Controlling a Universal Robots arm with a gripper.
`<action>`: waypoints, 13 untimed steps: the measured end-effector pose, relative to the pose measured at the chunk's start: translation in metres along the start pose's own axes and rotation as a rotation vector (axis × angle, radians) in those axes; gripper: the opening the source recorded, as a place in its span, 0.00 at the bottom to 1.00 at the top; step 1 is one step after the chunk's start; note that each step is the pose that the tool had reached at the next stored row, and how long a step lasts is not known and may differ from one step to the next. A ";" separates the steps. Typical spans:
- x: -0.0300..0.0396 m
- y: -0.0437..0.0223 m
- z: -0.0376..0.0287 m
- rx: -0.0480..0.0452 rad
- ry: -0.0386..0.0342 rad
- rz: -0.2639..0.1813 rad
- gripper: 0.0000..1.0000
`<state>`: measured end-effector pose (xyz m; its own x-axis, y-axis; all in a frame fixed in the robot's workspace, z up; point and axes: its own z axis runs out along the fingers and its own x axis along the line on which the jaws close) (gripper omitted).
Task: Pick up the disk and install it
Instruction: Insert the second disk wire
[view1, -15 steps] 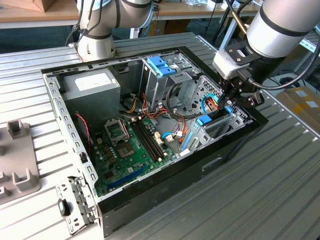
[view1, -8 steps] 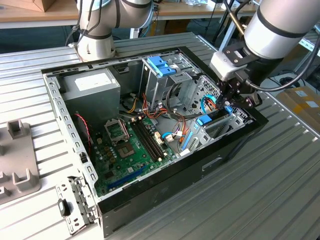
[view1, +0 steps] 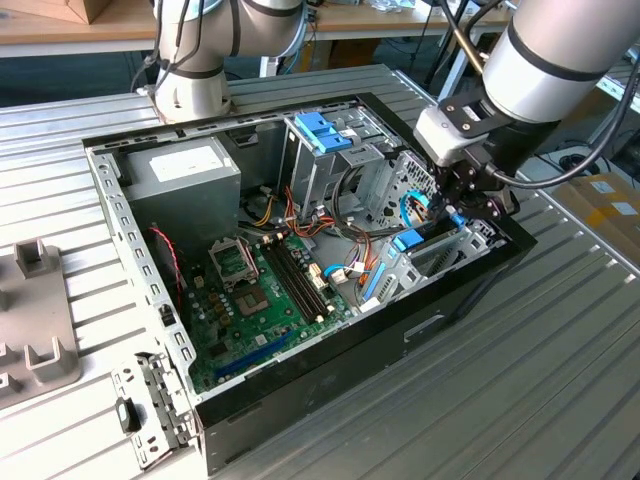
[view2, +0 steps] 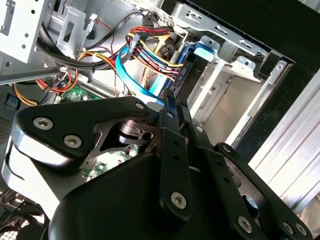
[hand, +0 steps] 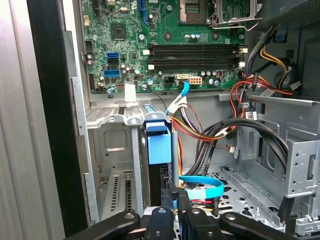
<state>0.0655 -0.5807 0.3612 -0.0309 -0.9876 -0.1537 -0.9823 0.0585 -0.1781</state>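
The disk (hand: 159, 145), black with a blue plastic carrier, stands on edge in a metal bay slot at the open computer case's corner, on the exterior view's right. Its blue end (view1: 408, 240) pokes up from the bay beside the case wall. My gripper (view1: 455, 212) hangs right over that bay. In both wrist views the black fingers lie close together, the gripper (hand: 176, 192) sitting at the disk's near end. From the second wrist view, the gripper (view2: 174, 100) aims at the disk (view2: 192, 65). The tips pinch part of it.
Coloured wire bundles (hand: 210, 130) and a blue flat cable (hand: 205, 185) lie beside the bay. The case also holds a motherboard (view1: 265, 290), a grey power-supply box (view1: 185, 175) and a metal cage with a blue bracket (view1: 322, 130). A grey fixture (view1: 35, 320) sits at the exterior view's left.
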 end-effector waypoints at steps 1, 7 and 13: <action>0.0001 0.0001 0.0003 -0.0001 0.0000 0.000 0.16; 0.0001 -0.0002 0.0019 -0.0008 -0.0011 -0.005 0.16; -0.0004 -0.0046 0.0052 -0.0018 -0.0021 -0.012 0.16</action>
<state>0.0710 -0.5798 0.3570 -0.0192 -0.9879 -0.1537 -0.9829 0.0468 -0.1781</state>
